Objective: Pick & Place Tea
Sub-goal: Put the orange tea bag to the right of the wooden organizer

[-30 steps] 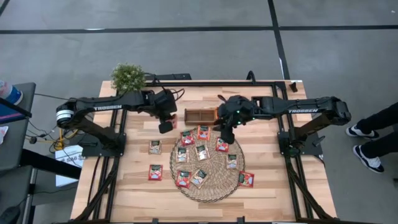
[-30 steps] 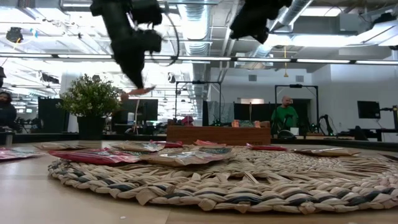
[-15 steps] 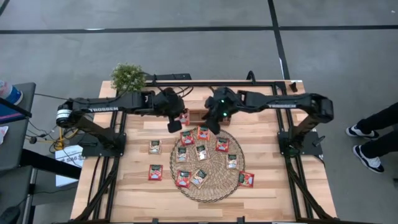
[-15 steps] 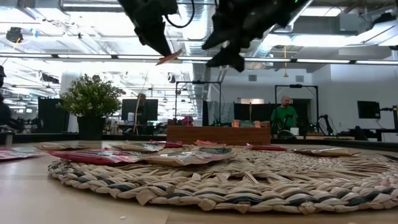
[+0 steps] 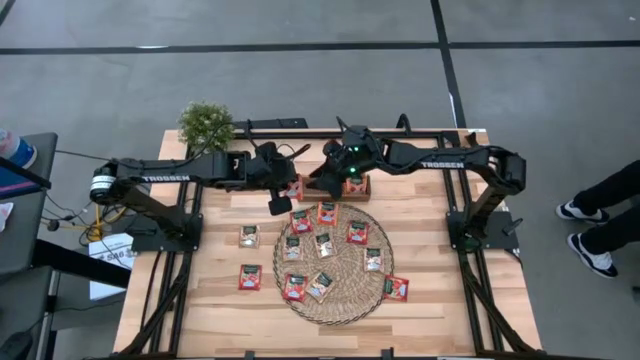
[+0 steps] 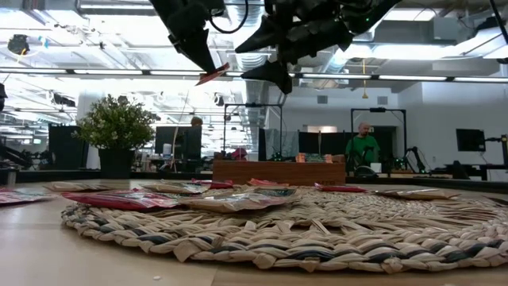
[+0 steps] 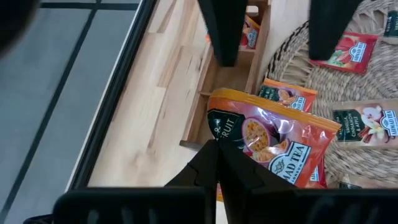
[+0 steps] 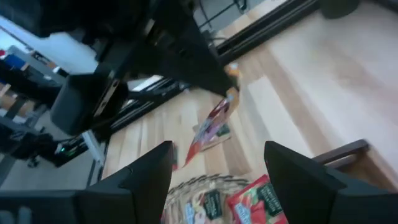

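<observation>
The right gripper [image 5: 322, 180] has swung over the tray [image 5: 352, 186], jaws wide, empty. The left gripper [image 5: 283, 196] pinches a tea sachet [image 7: 267, 140] nearby, ready to hand over.

The high camera looked straight down on the whole bench [image 5: 215, 300]. The low one sat at bench height, close against the wicker mat [image 6: 317, 230], facing the room behind. Each wrist camera looked forward past its own fingers. All four views shared the mat's far edge by the wooden tray [image 7: 239, 78].
</observation>
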Robot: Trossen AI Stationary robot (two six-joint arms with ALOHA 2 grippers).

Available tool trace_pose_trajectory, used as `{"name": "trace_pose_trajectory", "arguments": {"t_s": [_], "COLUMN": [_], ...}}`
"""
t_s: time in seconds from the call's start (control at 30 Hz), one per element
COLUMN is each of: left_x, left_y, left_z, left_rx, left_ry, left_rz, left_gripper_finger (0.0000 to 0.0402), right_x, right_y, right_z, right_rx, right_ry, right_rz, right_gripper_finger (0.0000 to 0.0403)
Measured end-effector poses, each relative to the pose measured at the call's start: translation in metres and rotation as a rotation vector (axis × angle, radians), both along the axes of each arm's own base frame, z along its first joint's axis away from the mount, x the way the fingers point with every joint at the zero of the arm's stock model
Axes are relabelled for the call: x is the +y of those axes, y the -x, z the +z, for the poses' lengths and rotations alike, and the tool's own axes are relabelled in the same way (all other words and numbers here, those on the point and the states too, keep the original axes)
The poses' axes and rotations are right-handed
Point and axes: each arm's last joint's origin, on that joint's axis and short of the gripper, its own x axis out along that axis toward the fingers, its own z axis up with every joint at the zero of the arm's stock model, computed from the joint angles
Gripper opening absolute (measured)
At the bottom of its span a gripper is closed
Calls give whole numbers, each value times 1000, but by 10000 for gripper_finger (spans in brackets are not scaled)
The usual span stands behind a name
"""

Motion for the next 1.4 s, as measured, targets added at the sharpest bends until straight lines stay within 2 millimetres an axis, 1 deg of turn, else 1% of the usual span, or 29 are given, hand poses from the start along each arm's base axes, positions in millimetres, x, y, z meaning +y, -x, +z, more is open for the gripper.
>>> {"name": "trace_pose_trajectory", "arguments": {"t_s": [0.27, 0.53, 0.7, 1.0, 1.27, 1.4], "left_x": [0, -3, -6, -6, -6, -6], "left_y": [-6, -19, -24, -25, -26, -26], "left_z": [3, -8, -11, -9, -8, -8], "left_rx": [-66, -53, -61, -79, -96, -96], "left_ry": [25, 31, 31, 24, 23, 29], "left_rz": [-28, -45, -58, -54, -55, -61], "left_gripper_finger": [0, 0, 0, 0, 0, 0], "right_x": [-1, -1, -2, 1, 1, 1], "right_y": [0, 0, 1, 2, 2, 2], "right_z": [1, 1, -1, -4, -4, -4], "right_rx": [1, 2, 24, 50, 51, 52], "right_ry": [27, 33, 39, 63, 67, 68], "right_rz": [-37, -45, -60, -40, -39, -41], "right_gripper_finger": [244, 244, 239, 182, 138, 103]}}
